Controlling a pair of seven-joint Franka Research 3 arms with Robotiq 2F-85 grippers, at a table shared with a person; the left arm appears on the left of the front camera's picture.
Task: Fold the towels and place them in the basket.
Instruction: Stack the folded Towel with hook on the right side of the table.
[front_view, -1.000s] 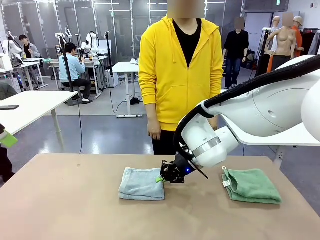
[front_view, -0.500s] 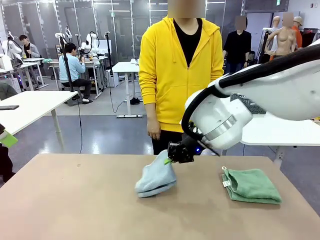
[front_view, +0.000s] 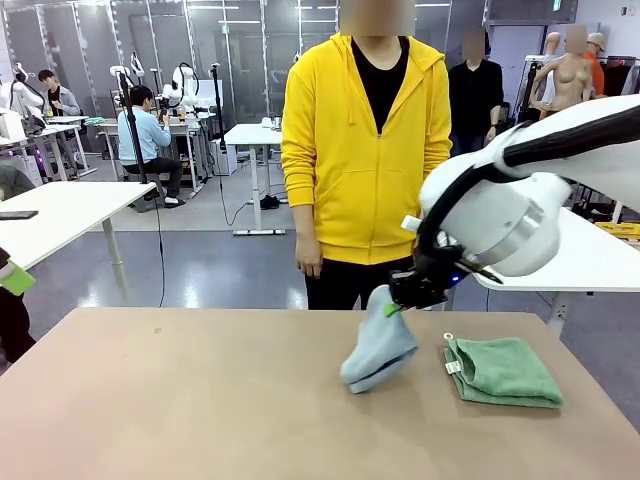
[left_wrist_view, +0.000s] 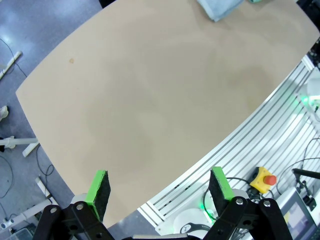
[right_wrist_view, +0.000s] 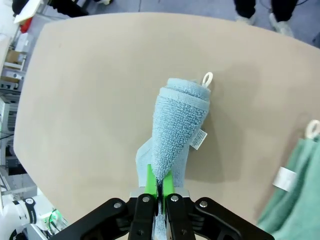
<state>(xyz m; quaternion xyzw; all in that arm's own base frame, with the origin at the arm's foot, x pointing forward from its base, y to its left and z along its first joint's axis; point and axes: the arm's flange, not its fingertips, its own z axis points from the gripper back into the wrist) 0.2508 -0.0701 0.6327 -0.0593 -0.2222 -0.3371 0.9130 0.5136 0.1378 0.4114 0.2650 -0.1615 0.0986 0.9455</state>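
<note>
My right gripper (front_view: 392, 306) is shut on the folded pale blue-grey towel (front_view: 380, 344), which hangs from its fingers with its lower end near the tabletop. In the right wrist view the same towel (right_wrist_view: 176, 131) droops below the closed green pads (right_wrist_view: 159, 184), showing a small white loop and tag. The folded mint green towel (front_view: 505, 372) with a white tag lies flat on the table's right side, just right of the hanging towel, and its edge (right_wrist_view: 295, 207) appears at the right. My left gripper (left_wrist_view: 159, 187) is open, high above the table's near edge. The basket is out of view.
A person in a yellow hoodie (front_view: 364, 150) stands at the far side of the brown table (front_view: 180, 400), hands down. Below the left gripper, past the table's near edge, are the ribbed base rail and a yellow box with a red button (left_wrist_view: 264, 179).
My right gripper has lifted the blue-grey towel off the table and carried it rightward and up, toward the green towel. The green towel has not moved.
</note>
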